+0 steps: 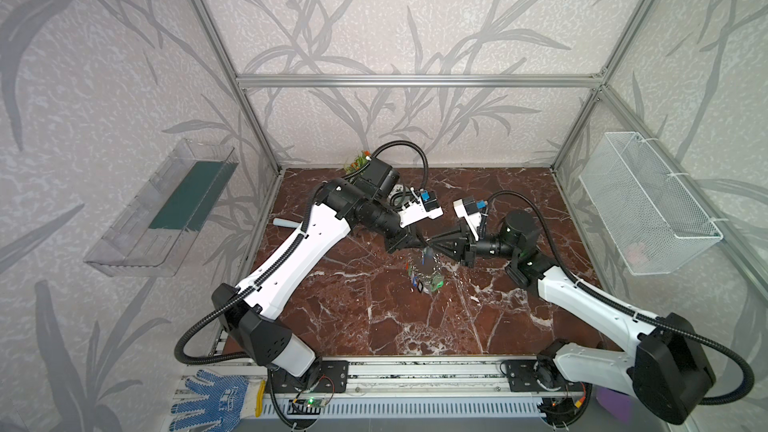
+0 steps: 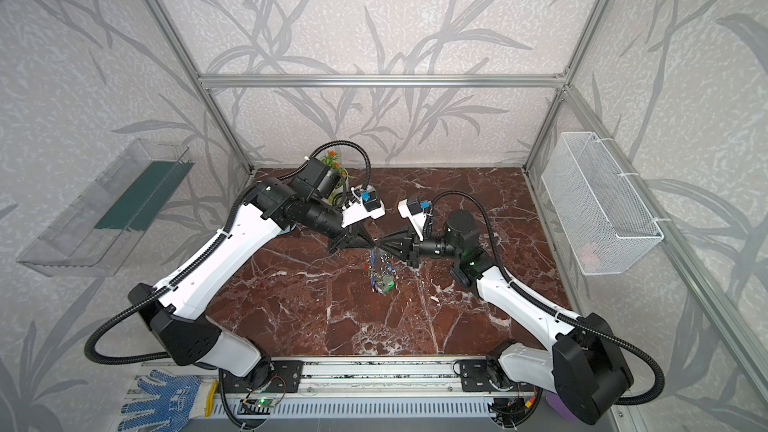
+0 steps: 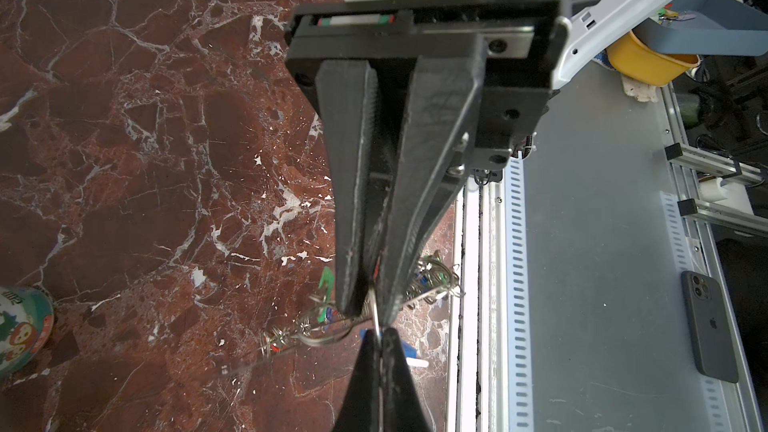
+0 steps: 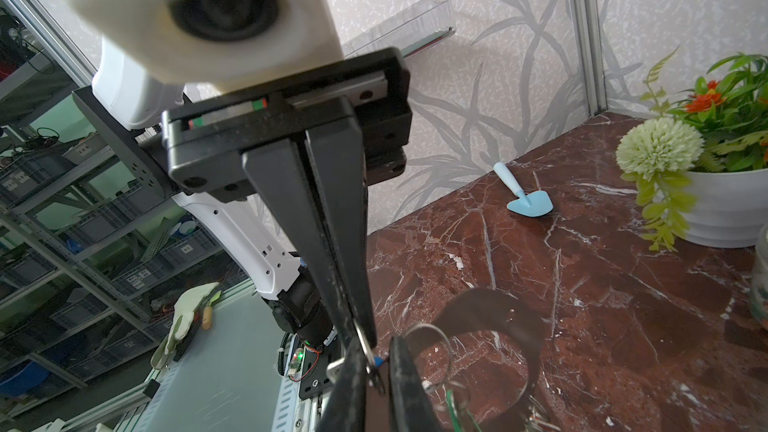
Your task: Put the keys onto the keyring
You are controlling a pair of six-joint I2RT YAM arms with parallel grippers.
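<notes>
In both top views my two grippers meet tip to tip above the middle of the marble table. The keyring (image 1: 426,272) (image 2: 380,274) hangs below them, with several coloured keys on its edge. My left gripper (image 1: 424,240) (image 3: 379,332) is shut on the thin split ring (image 4: 362,340) of a blue key (image 3: 409,352). My right gripper (image 1: 432,241) (image 4: 376,351) faces it. Its jaws stand a narrow gap apart around the same ring, and one finger (image 4: 349,371) lies against it. In the right wrist view the keyring plate (image 4: 523,326) shows as a dark oval loop. A green key (image 3: 326,282) hangs beside the right gripper's tips.
A white pot of artificial flowers (image 4: 723,209) and a small blue shovel (image 4: 530,201) stand at the back left. A painted jar (image 3: 20,326) is near them. A wire basket (image 1: 648,201) hangs on the right wall and a clear tray (image 1: 162,205) on the left wall.
</notes>
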